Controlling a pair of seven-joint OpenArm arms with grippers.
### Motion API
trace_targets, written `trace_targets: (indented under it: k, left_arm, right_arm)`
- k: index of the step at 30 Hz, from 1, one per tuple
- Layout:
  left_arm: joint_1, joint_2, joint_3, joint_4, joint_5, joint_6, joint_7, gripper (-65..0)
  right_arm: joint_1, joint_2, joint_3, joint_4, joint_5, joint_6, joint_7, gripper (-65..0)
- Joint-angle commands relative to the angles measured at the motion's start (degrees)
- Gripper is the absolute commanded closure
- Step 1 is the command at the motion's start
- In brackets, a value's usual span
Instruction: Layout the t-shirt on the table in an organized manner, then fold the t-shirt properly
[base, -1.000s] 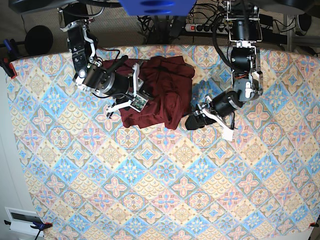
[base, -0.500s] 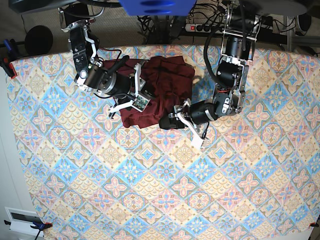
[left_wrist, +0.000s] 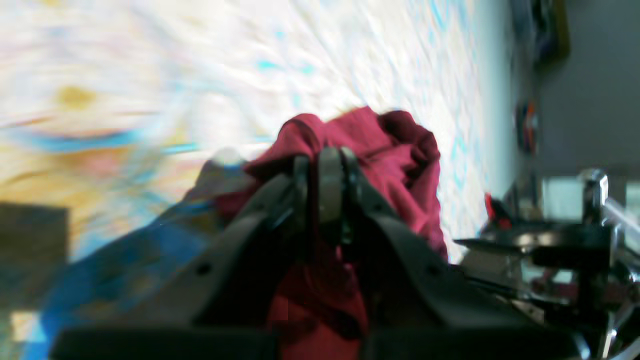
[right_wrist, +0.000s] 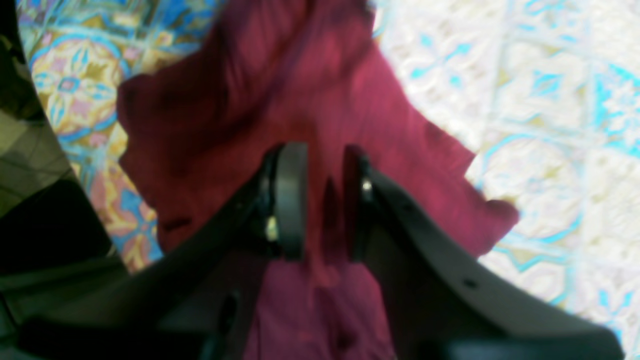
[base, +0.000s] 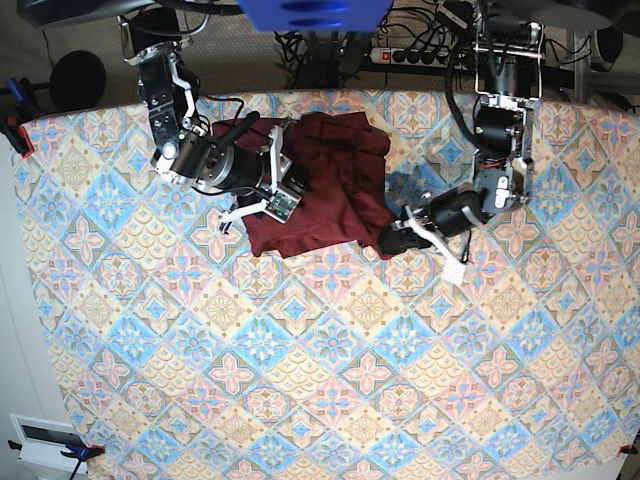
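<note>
The dark maroon t-shirt (base: 325, 180) lies crumpled on the far middle of the patterned table (base: 330, 380). My left gripper (base: 393, 239) is at the shirt's lower right corner. In the left wrist view its fingers (left_wrist: 324, 170) are pressed together with a fold of the t-shirt (left_wrist: 400, 160) pinched between them. My right gripper (base: 277, 197) rests on the shirt's left part. In the right wrist view its gripper (right_wrist: 322, 200) holds a ridge of the t-shirt (right_wrist: 280, 100), and the cloth runs on between the fingers toward the camera.
The table's far edge runs just behind the shirt, with a power strip (base: 410, 55) and cables beyond it. A red clamp (base: 20, 135) is at the left edge. A white box (base: 45, 440) sits off the near left corner.
My left gripper reached left under the shirt's lower edge, shut on the cloth and drew back right, pulling that corner outward. The right gripper stayed put.
</note>
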Motion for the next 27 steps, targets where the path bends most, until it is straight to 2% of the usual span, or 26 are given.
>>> trace_targets:
  k: [1, 5, 10, 15, 19, 24, 27]
  left_arm:
    - [-0.4, -0.4, -0.6, 0.7, -1.0, -0.5, -0.8, -0.2]
    - [0.3, -0.2, -0.4, -0.5, 0.6, -0.5, -0.8, -0.4]
    - [0.0, 0.9, 3.7, -1.7, 4.0, -0.5, -0.8, -1.2]
    - [0.2, 0.3, 5.6, -1.6, 4.1, -0.5, -0.8, -13.8]
    - [0.4, -1.1, 2.4, -1.3, 3.8, -0.5, -0.8, -22.4]
    - [2.3, -1.1, -4.2, -0.4, -2.7, -0.6, -0.8, -24.0]
    - [4.7, -1.1, -5.1, 3.6, -5.6, -0.8, -0.8, -24.0]
  right_arm:
    - [0.7, 0.0, -0.1, 0.5, 0.6, 0.1, 1.3, -12.1]
    - [0.7, 0.0, -2.4, -0.2, 0.6, 0.1, 1.3, -12.1]
    - [0.7, -0.1, -8.0, -0.7, 0.6, 0.1, 1.3, -12.1]
    - [0.7, -0.1, -12.2, -4.3, 0.6, 0.1, 1.3, -12.1]
    - [0.7, -0.1, -15.8, -5.9, 0.5, 0.1, 1.4, -12.1]
    - [0.2, -0.1, -17.4, -5.7, 0.5, 0.1, 1.4, -12.1]
    - [0.1, 0.1, -16.7, -1.4, 0.5, 0.1, 1.4, -12.1]
